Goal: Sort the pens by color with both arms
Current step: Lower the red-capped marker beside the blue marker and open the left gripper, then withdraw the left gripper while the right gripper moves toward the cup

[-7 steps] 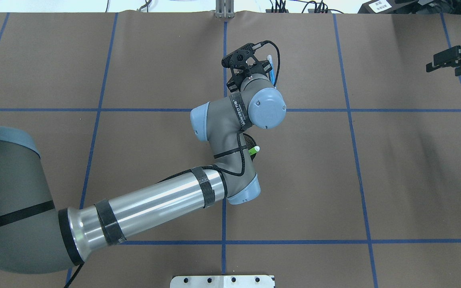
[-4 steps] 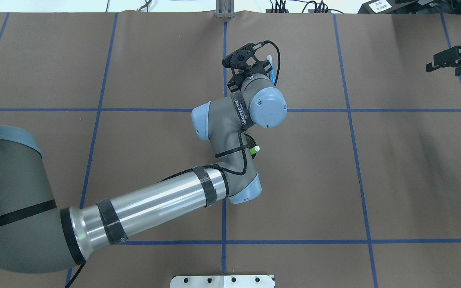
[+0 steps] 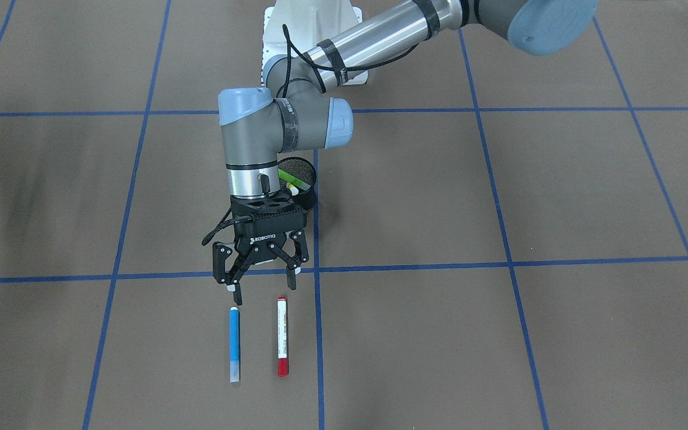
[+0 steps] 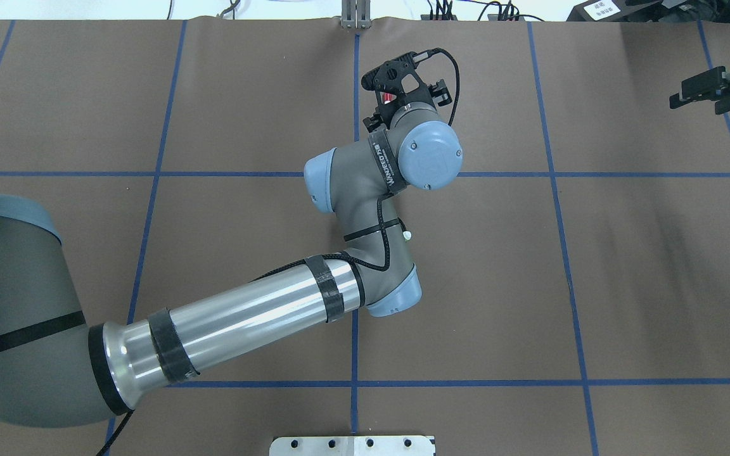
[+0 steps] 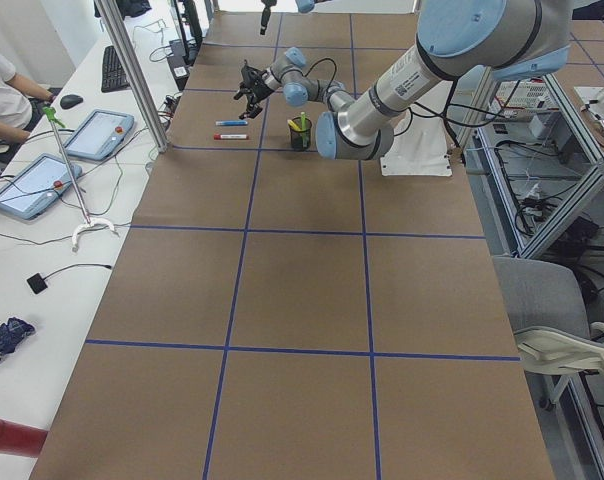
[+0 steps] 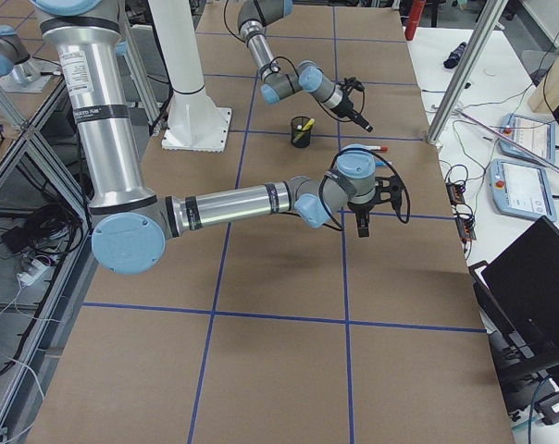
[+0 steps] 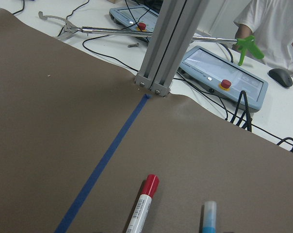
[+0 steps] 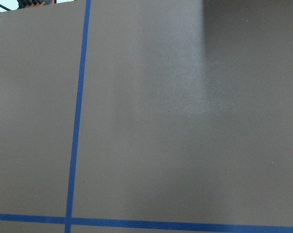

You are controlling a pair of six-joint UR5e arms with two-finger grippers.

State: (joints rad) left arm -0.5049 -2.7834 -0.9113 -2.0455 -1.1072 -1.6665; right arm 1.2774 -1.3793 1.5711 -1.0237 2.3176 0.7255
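My left gripper is open and empty, fingers pointing down. It hovers just on the robot's side of two pens lying side by side on the table. These are a blue pen with pale ends and a white pen with red caps. Both show at the bottom of the left wrist view, the white one and the blue one. A lime green pen and a yellow pen stand in the black mesh cup behind the wrist. My right gripper is far to the right; its jaws are open.
The brown table cover carries a blue tape grid. A metal post stands at the far edge beyond the pens. Operator tablets and cables lie past that edge. The right wrist view shows only bare cover and tape.
My left wrist has moved right and slightly farther out, so it now hides the blue pen from overhead. The right gripper has shifted a little.
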